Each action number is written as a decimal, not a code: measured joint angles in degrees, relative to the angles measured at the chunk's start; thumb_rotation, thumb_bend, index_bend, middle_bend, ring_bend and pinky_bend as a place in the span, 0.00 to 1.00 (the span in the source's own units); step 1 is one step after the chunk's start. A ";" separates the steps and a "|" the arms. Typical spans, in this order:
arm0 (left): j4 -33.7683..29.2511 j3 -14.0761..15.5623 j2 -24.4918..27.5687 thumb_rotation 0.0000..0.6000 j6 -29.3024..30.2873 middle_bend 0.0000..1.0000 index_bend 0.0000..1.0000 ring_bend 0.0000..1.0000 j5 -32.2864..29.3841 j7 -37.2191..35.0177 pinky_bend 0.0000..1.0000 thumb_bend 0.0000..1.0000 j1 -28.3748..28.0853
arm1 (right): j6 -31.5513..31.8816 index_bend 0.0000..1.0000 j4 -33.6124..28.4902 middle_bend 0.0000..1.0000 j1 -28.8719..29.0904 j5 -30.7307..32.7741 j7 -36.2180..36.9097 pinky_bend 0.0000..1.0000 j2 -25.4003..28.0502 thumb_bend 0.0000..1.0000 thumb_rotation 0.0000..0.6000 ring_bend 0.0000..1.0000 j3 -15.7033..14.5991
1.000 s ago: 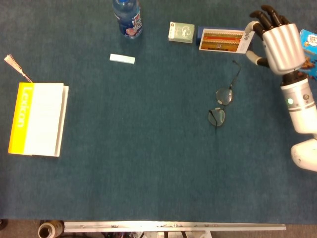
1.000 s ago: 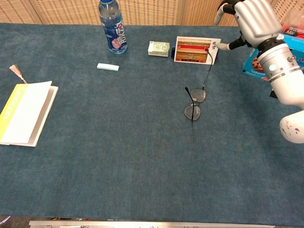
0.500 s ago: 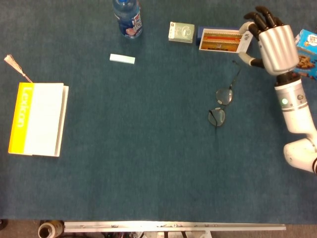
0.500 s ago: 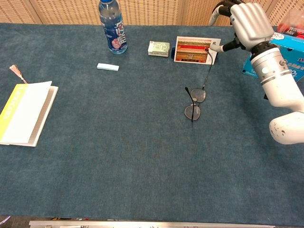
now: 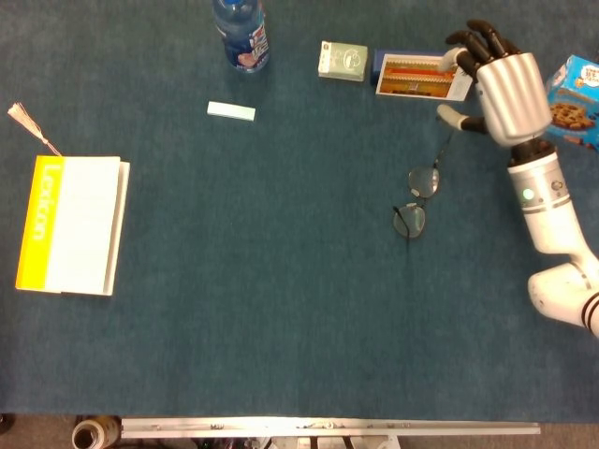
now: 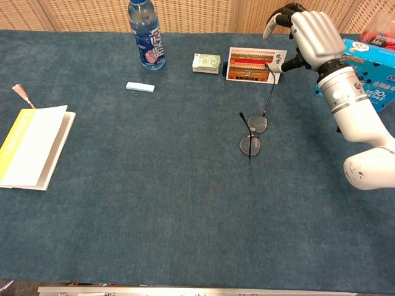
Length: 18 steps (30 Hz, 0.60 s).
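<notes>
Right hand (image 5: 504, 89) (image 6: 311, 38) hovers at the far right of the table, fingers (image 5: 479, 42) spread and curled forward over the right end of the red-and-gold picture box (image 5: 417, 75) (image 6: 253, 64), thumb (image 5: 454, 116) out just below it. Holds nothing; can't tell if the fingertips touch the box or sit just above it. Box stands propped up at the far edge, just right of a small pale green box (image 5: 343, 61) (image 6: 206, 62).

Glasses (image 5: 418, 198) (image 6: 253, 132) lie open on the blue cloth, nearer than the picture box, one temple arm running up toward the thumb. Blue cookie box (image 5: 578, 89) (image 6: 364, 68) sits right of the hand, partly hidden by it.

Water bottle (image 5: 241, 33) (image 6: 145, 37) stands far centre-left, white eraser-like bar (image 5: 230, 111) (image 6: 140, 87) near it. Yellow-spined book (image 5: 73, 224) (image 6: 32, 147) with a tasselled bookmark (image 5: 26, 123) (image 6: 22, 94) lies at the left edge. Left hand not visible in either view.
</notes>
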 measured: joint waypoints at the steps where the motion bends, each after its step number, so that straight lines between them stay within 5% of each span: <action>1: -0.04 0.01 0.01 1.00 0.00 0.50 0.53 0.39 -0.02 0.04 0.59 0.04 0.01 | -0.01 0.46 -0.09 0.34 -0.02 -0.12 0.01 0.44 0.01 0.00 1.00 0.18 -0.19; 18: 0.12 -0.06 -0.09 1.00 0.01 0.50 0.53 0.39 0.00 -0.05 0.59 0.04 0.02 | 1.33 0.46 -5.13 0.34 -1.35 -1.80 -0.29 0.44 1.41 0.00 1.00 0.18 -2.37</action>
